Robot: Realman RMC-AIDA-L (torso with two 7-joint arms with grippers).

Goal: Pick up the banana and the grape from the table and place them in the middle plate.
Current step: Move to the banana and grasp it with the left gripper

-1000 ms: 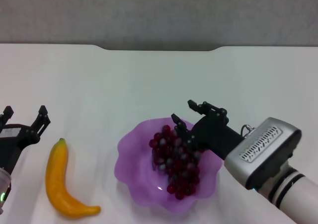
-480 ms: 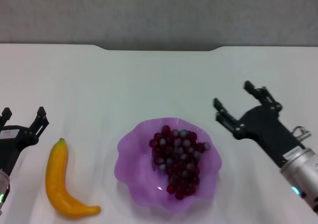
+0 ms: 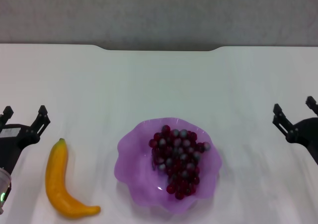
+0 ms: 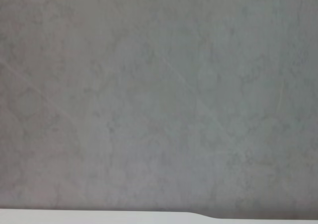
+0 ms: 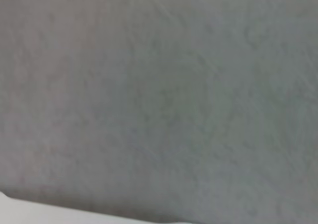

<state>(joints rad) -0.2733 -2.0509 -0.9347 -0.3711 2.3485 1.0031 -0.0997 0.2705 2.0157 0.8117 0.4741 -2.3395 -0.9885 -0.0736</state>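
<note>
Left gripper [image 3: 23, 115] is sitting at the table's [image 3: 149, 80] 9 o'clock edge, jaws spread wide, holding nothing. Banana [image 3: 62, 182] is lying just beside it toward 7 o'clock, bare table between it and the plate [image 3: 130, 170]. Plate is sitting near 6 o'clock with the grapes [image 3: 178, 159] lying inside it. Right gripper [image 3: 294, 118] is hanging at the 3 o'clock edge, jaws wide, empty, open table between it and the plate.
</note>
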